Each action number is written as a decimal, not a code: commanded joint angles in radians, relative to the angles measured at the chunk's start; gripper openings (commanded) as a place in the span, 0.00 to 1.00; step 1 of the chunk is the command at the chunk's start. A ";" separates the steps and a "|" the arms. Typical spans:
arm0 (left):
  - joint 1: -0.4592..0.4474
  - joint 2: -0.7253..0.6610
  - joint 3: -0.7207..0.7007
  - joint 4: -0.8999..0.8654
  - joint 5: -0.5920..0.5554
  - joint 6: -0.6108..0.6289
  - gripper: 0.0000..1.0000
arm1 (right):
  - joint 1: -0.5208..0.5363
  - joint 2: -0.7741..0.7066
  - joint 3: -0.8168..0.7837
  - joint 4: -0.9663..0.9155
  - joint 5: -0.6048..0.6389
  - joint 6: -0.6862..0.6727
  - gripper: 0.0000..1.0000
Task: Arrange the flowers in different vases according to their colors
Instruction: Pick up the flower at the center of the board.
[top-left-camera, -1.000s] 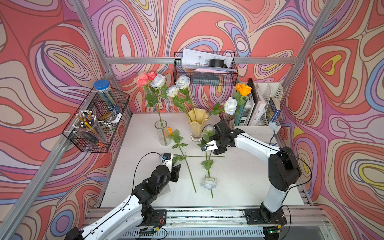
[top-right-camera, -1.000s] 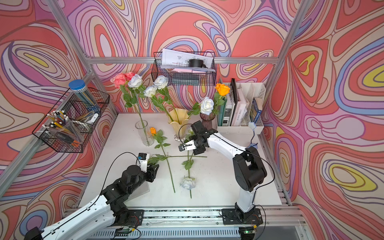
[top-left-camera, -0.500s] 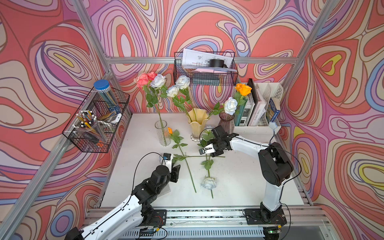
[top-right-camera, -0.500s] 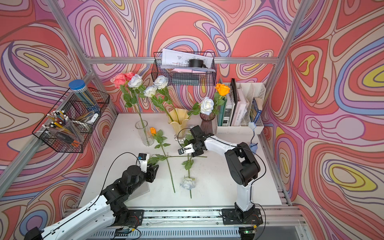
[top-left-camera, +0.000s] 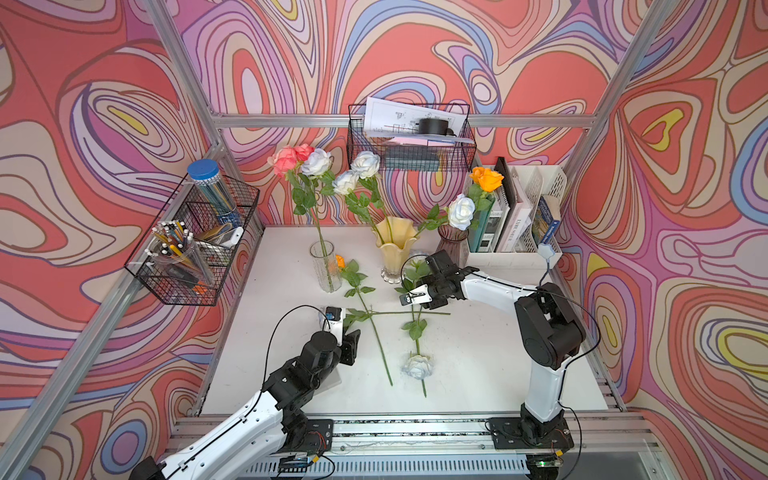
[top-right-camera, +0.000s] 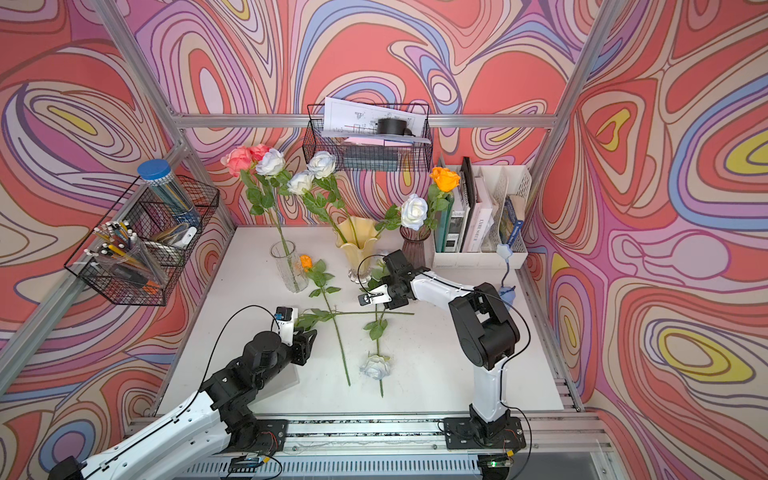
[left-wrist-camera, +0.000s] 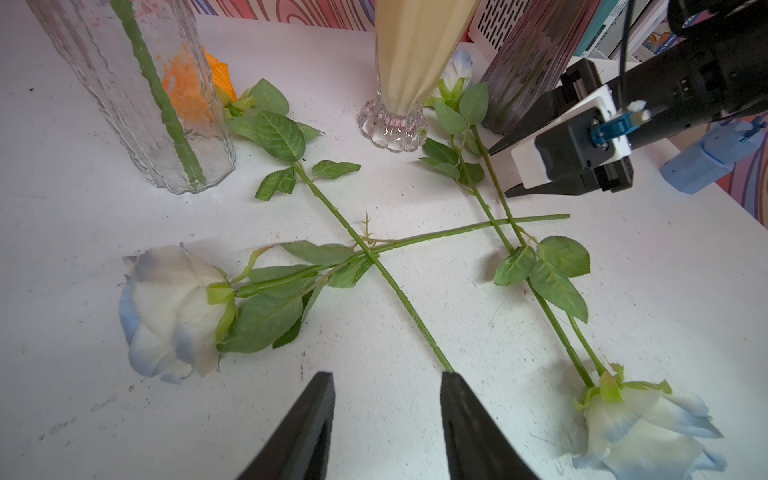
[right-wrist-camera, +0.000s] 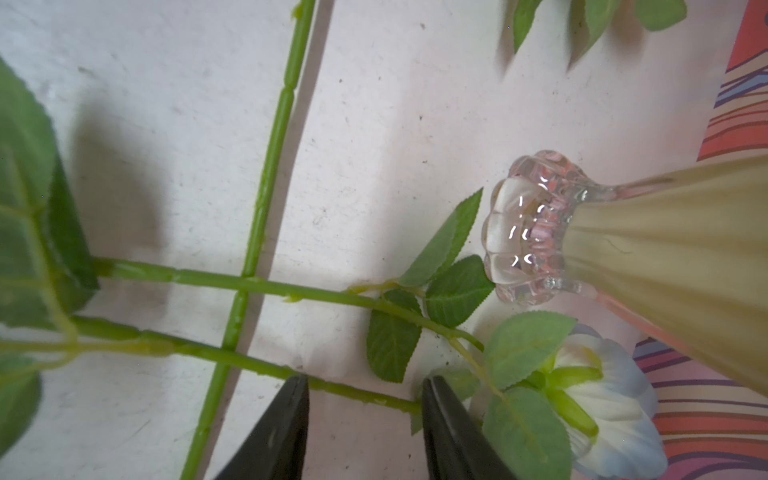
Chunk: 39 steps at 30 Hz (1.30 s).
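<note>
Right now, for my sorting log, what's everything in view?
vases: three; clear vase, yellow vase, purple vase; table back
standing roses: about seven; pink, white, orange; in the vases
lying roses: four; three white-blue, one orange; table middle, stems crossed
wire baskets: two; black; left wall, back wall
pencil jar: one; blue-lidded; left basket
pen cup: one; clear; left basket
organiser: one; white; back right, holding books
left gripper: black, open; beside lying roses
right gripper: black, open; over a stem

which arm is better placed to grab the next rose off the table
Right, likely. The right pincer straddles a rose stem beside the yellow vase, jaws open. The left pincer hangs back, no stem between its jaws.
</note>
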 joint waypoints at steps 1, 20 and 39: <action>-0.004 -0.010 -0.014 -0.016 0.001 0.015 0.48 | -0.017 0.012 -0.034 0.020 0.009 -0.025 0.47; -0.004 0.006 -0.012 -0.006 0.007 0.018 0.48 | 0.010 -0.046 -0.251 0.224 0.066 -0.064 0.55; -0.004 -0.048 -0.034 0.001 0.047 0.036 0.48 | 0.073 0.015 -0.081 -0.176 0.091 -0.067 0.41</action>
